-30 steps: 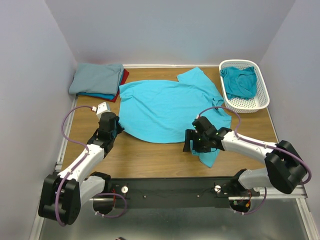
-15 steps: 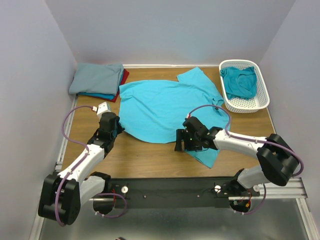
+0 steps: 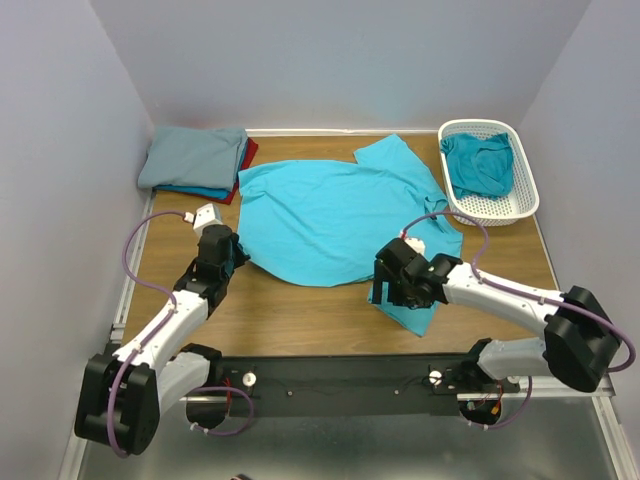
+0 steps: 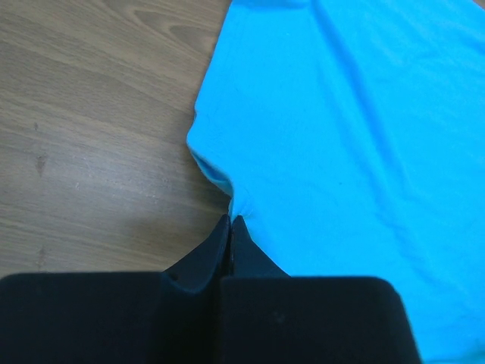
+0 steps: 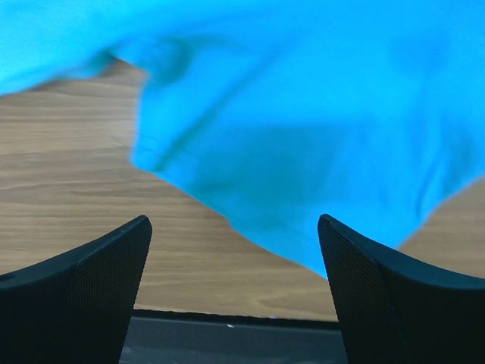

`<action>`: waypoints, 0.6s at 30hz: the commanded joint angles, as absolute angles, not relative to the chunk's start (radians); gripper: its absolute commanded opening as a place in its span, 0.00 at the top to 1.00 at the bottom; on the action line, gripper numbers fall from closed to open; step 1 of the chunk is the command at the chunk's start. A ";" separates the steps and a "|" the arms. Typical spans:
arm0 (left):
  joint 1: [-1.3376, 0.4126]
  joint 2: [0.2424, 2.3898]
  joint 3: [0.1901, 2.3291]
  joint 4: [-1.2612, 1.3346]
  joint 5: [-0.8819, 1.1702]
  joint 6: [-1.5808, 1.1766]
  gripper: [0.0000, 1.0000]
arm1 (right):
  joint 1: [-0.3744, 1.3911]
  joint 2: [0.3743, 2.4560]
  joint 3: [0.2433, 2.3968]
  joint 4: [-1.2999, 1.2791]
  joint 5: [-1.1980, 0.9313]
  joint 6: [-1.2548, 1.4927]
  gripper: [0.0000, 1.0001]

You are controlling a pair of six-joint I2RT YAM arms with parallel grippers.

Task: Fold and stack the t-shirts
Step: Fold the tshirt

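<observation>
Pinning one hem, poised over the other corner
Left gripper (image 4: 231, 221) is clenched on the hem of the turquoise t-shirt (image 3: 330, 215), spread flat on the wooden table (image 3: 300, 320), likely to anchor it. Right gripper (image 5: 233, 220) hangs released, jaws wide, over its near-right corner. Folded tees (image 3: 197, 160) sit stacked far-left; a teal tee (image 3: 480, 162) waits in the white basket (image 3: 525, 205). No writing is legible.

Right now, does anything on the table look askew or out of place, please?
The turquoise t-shirt lies spread at a slant, wrinkled, one corner trailing toward the near edge. A teal t-shirt sits crumpled in the white basket. The folded stack looks tidy.
</observation>
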State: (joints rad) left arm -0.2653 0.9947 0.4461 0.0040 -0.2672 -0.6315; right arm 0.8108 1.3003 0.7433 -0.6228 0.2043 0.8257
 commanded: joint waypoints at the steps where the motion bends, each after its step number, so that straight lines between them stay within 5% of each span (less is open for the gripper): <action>1: -0.275 0.969 0.433 0.025 -0.250 -0.627 1.00 | 0.818 1.261 0.698 -0.811 0.285 0.948 0.04; 12: -0.290 0.960 0.428 0.044 -0.232 -0.623 1.00 | 0.816 1.124 0.666 -1.009 0.315 1.098 0.12; 18: -0.291 0.960 0.428 0.048 -0.225 -0.621 1.00 | 0.816 1.098 0.643 -1.031 0.304 1.124 0.26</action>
State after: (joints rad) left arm -0.2840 0.9707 0.4416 0.0216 -0.2443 -0.6315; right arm 0.8108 1.1244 0.6609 -0.9718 0.2703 1.0695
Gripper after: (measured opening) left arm 0.007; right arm 0.761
